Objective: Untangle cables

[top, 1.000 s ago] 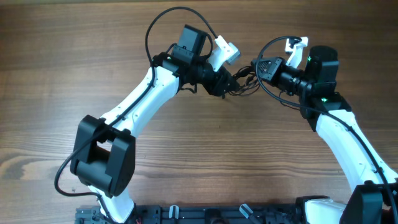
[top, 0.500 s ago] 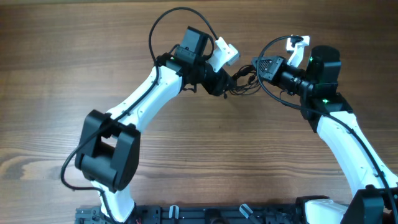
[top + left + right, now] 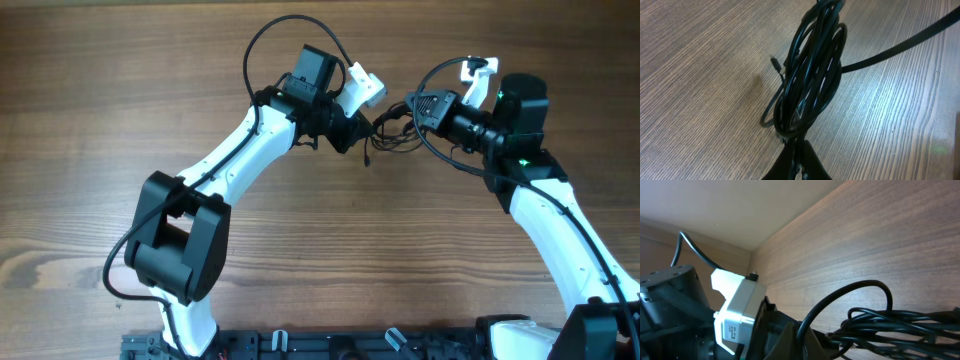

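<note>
left gripper [image 3: 796, 149]: pinching black cable bundle [image 3: 812, 75] by one end | right gripper [image 3: 414, 105]: pressed together, hold unclear | bundle: stretches from left gripper to right gripper, over wooden table [image 3: 120, 80]

Cables [image 3: 890, 322] bunched, running right from left gripper [image 3: 807, 340]; one loop arches above bundle. Gripper closed on bundle's left end. White block [image 3: 737, 312] left of gripper. Table [image 3: 865, 240] behind.
</note>
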Robot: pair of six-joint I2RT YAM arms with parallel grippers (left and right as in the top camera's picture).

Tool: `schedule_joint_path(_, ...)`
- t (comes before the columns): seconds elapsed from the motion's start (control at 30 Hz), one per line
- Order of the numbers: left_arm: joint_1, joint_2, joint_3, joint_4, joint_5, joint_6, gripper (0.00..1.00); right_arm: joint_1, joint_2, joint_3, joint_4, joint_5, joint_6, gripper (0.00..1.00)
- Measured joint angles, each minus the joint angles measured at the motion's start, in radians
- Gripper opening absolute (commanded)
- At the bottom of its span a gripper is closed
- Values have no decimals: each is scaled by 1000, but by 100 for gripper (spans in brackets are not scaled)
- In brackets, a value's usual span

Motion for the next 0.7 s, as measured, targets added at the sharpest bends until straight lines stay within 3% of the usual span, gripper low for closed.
schedule_joint_path(0.4, 0, -9, 0, -5, 65, -27, 4, 0, -5, 0, -173, 107, -69, 7)
schedule_joint_path(0.43, 0, -21, 0, -5, 69, -29, 4, 0, -6, 0, -174, 116, -72, 10)
schedule_joint_path(0.6, 0, -154, 0, -4, 80, -30, 4, 0, -6, 0, -257, 198, -87, 9)
schedule_joint_path(0.63, 0, -184, 0, -5, 82, -30, 4, 0, -6, 0, -288, 224, -97, 14)
schedule_joint_path(0.7, 0, -246, 0, -2, 87, -30, 4, 0, -6, 0, -340, 266, -119, 57)
